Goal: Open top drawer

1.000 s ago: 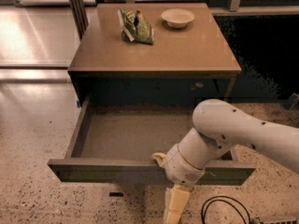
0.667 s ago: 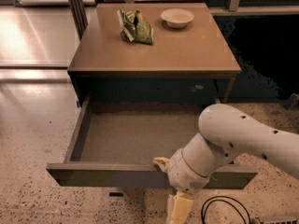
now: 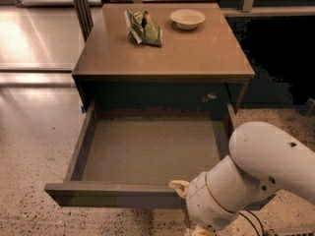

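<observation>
White robot arm [image 3: 266, 176] at the near right; its cream end effector [image 3: 181, 188] meets the front panel of the top drawer [image 3: 113, 195], grip wide open. The drawer stands pulled out from under the bench [image 3: 197, 53]; a green snack bag [image 3: 143, 28] and a pale bowl [image 3: 187, 18] sit near the far edge.

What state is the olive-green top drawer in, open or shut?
Open: the dark olive-green top drawer is pulled well out, its shallow grey-brown inside exposed. The pincer sits astride its front panel.
</observation>
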Robot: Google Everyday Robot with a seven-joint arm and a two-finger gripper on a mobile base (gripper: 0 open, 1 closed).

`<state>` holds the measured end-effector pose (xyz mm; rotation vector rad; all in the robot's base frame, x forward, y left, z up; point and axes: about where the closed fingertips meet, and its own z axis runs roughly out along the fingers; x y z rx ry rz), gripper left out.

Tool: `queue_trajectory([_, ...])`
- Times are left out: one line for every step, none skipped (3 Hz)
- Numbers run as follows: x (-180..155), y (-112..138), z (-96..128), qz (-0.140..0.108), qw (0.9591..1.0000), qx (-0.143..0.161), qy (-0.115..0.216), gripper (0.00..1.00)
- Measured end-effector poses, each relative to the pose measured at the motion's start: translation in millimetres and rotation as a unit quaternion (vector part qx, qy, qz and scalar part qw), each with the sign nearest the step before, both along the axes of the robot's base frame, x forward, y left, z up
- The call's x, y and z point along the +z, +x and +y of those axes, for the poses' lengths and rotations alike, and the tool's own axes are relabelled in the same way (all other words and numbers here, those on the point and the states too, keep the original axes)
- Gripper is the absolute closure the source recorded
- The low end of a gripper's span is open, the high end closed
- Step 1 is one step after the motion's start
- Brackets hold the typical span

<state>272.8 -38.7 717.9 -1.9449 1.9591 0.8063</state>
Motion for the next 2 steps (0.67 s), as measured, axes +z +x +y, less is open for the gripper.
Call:
queue_trajectory([-0.2, 0.4, 0.0, 0.0, 1.0, 0.0, 0.0, 0.0])
queue_trajectory([-20.1, 19.1, 0.6, 0.014, 0.9999, 0.006, -0.006, 0.0])
